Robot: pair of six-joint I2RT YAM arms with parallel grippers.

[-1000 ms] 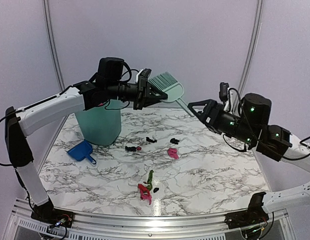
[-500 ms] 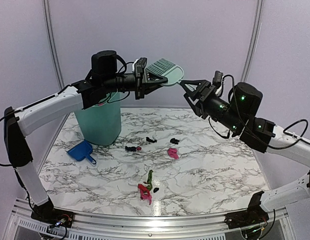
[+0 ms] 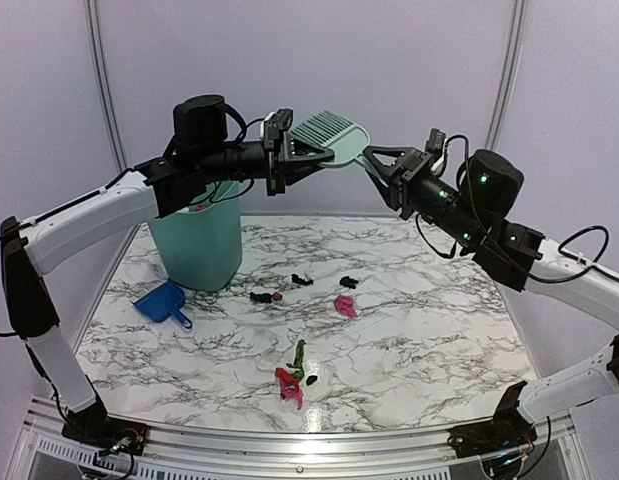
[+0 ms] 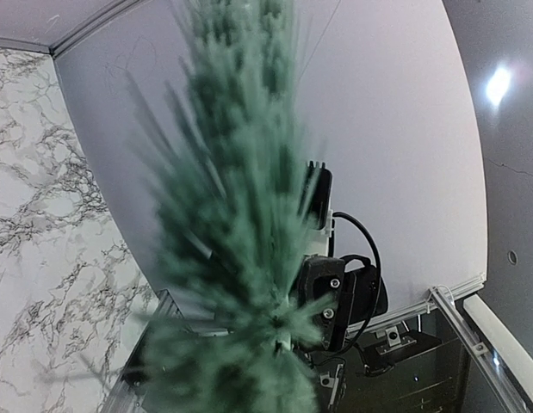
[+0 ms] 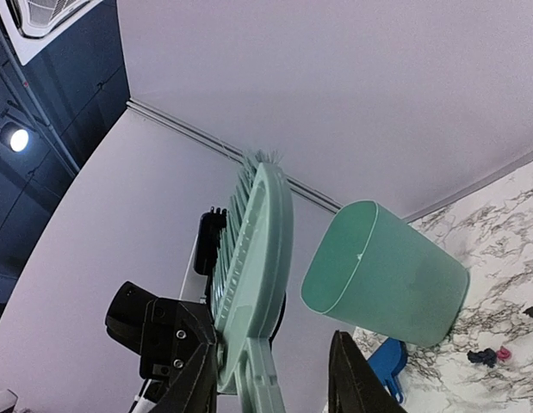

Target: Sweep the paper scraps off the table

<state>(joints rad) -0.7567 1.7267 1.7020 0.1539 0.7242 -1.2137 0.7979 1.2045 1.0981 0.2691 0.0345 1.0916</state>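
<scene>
Left end effector [image 3: 301, 160] pinched brush [image 3: 334, 135] (mint-green) aloft, right end effector [image 3: 369, 163] spread around its handle, paper scraps [image 3: 345, 306] on worktop [image 3: 429, 350].

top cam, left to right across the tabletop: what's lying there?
Blue plastic dustpan → black crumpled paper scrap with a pink bit → small black paper scrap → magenta crumpled paper scrap
</scene>
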